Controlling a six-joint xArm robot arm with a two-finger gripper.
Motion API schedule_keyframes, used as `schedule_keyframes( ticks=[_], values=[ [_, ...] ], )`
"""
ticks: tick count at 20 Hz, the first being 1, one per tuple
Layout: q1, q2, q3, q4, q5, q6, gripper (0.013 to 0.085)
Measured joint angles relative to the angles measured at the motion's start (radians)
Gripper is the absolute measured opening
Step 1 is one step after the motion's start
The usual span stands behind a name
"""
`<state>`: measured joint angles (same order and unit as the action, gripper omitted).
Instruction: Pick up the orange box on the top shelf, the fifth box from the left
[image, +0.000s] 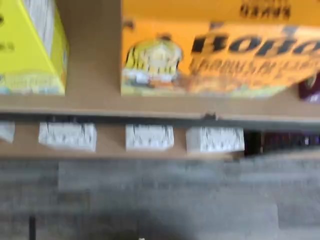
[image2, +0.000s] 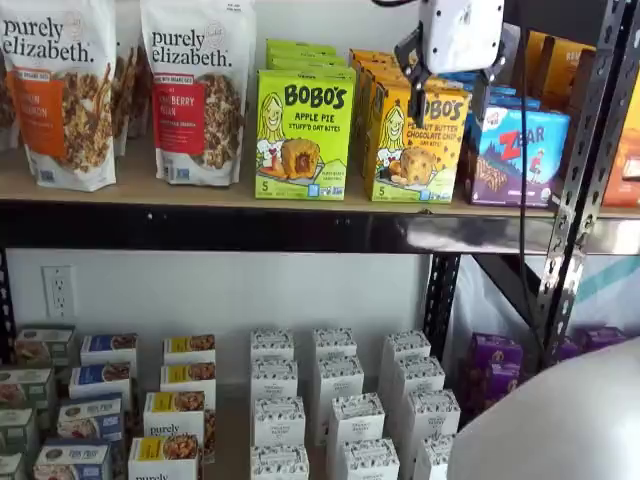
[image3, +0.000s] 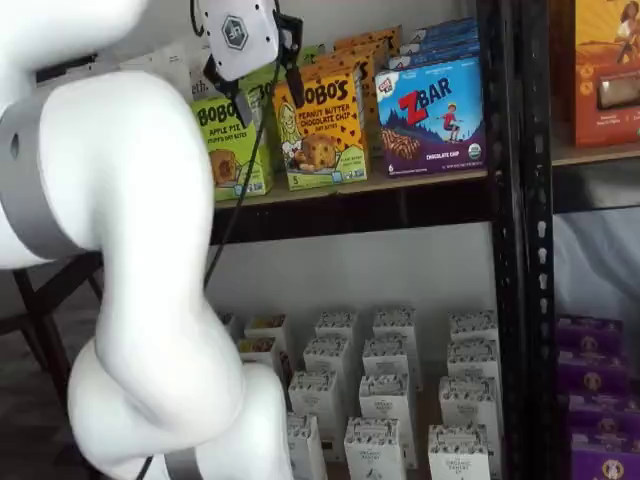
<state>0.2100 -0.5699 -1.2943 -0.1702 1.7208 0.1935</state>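
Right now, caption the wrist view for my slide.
Looking down on the orange box at the top shelf edge, lime-green box beside it.

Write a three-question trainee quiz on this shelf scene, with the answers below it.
1. True or false: the gripper already grips the orange box.
2. Which box stands directly beside it toward the granola bags: A) ZBar box, B) Apple Pie box, C) a white carton?
3. Fill in: the orange box stands on the ___ shelf.

Key:
1. False; the fingers are open in front of it.
2. B
3. top
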Motion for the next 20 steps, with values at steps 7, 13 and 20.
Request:
schedule_keyframes(
  ticks=[7, 13, 20],
  values=[
    [-0.085, 0.024, -0.014, 0.073, -0.091, -0.064, 0.0850],
    [-0.134, 0.043, 0.007, 0.110, -0.203, -0.106, 0.0850],
    [-0.140, 0.049, 0.021, 0.099, -0.244, -0.108, 0.0850]
  ],
)
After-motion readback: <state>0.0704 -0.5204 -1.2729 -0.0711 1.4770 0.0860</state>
